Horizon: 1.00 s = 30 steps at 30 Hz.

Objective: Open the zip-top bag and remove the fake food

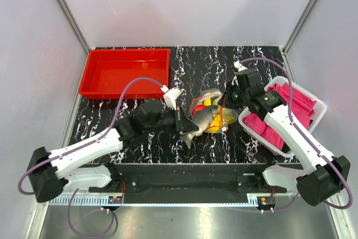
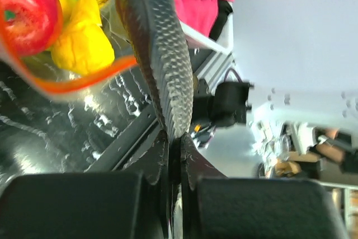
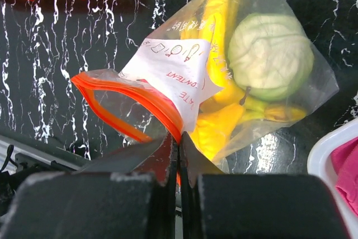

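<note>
At the far left of the black marbled table (image 1: 140, 141) sits a red tray (image 1: 124, 72). The left arm reaches from the near left corner toward the middle. The left gripper (image 2: 173, 145) has its jaws pressed together on the tail fin of the grey fish (image 2: 162, 71). The fish stretches away from the fingers toward the zip-top bag (image 1: 215, 113), which lies at the middle of the table. Its body crosses in front of the bag's orange zip strip (image 2: 84, 84). Whether its head is inside the mouth cannot be told.

Just left of the fish in the left wrist view, a red round fruit (image 2: 28, 12) and a small yellow fruit (image 2: 84, 40) show through the clear plastic.

In the right wrist view the bag's mouth gapes open in a loop. A white label (image 3: 173, 65) is on its side. A yellow banana bunch (image 3: 215, 20) and a pale green piece (image 3: 271, 57) lie inside. The right gripper (image 3: 178, 145) is clamped on the zip strip at the right edge of the mouth.

At the far right, beside the right arm, stands a white bin (image 1: 319, 104) holding pink cloth (image 1: 293, 104).
</note>
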{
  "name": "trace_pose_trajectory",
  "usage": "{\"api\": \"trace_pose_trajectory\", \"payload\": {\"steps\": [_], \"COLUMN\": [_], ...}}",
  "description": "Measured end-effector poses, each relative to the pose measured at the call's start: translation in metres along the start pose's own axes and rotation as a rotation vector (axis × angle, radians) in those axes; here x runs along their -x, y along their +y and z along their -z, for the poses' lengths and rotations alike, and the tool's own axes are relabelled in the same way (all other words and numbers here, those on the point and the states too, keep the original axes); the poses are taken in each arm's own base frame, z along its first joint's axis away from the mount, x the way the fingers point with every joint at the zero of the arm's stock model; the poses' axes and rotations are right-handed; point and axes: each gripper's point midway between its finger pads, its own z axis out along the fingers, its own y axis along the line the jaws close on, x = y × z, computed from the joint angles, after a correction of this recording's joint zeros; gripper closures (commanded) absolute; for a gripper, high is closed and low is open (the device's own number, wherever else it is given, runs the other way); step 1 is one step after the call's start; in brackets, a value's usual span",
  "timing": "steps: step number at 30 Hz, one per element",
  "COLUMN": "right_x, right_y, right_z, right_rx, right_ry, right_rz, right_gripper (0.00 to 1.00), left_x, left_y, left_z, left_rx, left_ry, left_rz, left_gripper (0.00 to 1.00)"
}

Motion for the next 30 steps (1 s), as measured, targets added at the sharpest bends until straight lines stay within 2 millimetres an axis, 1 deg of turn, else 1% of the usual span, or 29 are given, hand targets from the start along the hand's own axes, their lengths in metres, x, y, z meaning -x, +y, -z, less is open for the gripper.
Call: {"api": "trace_pose_trajectory", "payload": {"steps": [4,6,9,11,13,16,18,19,20,21,22,24,26,28,30], "right_x": [0.005,0.007,0.007,0.006,0.006,0.004,0.006,0.008,0.010,0.014,0.018,0.022,0.022,0.020,0.018], "right_y": [0.000,0.001,0.001,0.001,0.002,0.004,0.007,0.009,0.011,0.014,0.017,0.020,0.024,0.025,0.027], "right_z": [0.000,-0.001,-0.002,-0.002,-0.002,-0.004,-0.004,-0.004,-0.004,-0.003,-0.003,-0.002,-0.002,-0.004,-0.006], "right_rx": [-0.013,-0.015,-0.016,-0.015,-0.011,-0.001,0.009,0.013,0.019,0.026,0.034,0.045,0.060,0.070,0.081], "right_ry": [0.000,0.002,0.007,0.011,0.015,0.029,0.040,0.044,0.044,0.040,0.035,0.032,0.041,0.054,0.068], "right_rz": [0.004,0.007,0.009,0.009,0.008,0.011,0.018,0.023,0.026,0.030,0.035,0.039,0.040,0.039,0.037], "right_gripper": [1.00,1.00,1.00,1.00,1.00,1.00,1.00,1.00,1.00,1.00,1.00,1.00,1.00,1.00,1.00], "left_x": [-0.003,-0.004,0.004,0.018,0.038,0.081,0.107,0.120,0.138,0.149,0.161,0.170,0.174,0.179,0.192], "left_y": [-0.007,-0.005,0.008,0.024,0.045,0.079,0.098,0.111,0.127,0.138,0.159,0.193,0.224,0.246,0.261], "left_z": [0.037,0.054,0.079,0.096,0.114,0.137,0.144,0.146,0.149,0.149,0.150,0.148,0.147,0.144,0.139], "left_rx": [0.002,0.018,0.104,0.187,0.295,0.482,0.571,0.622,0.681,0.716,0.772,0.851,0.938,1.006,1.057], "left_ry": [-0.005,-0.012,-0.081,-0.158,-0.251,-0.383,-0.423,-0.434,-0.455,-0.465,-0.478,-0.484,-0.493,-0.518,-0.576], "left_rz": [-0.101,-0.136,-0.167,-0.172,-0.169,-0.152,-0.134,-0.110,-0.072,-0.045,0.011,0.110,0.218,0.312,0.398], "left_gripper": [1.00,1.00,1.00,1.00,1.00,1.00,1.00,1.00,1.00,1.00,1.00,1.00,1.00,1.00,1.00]}}
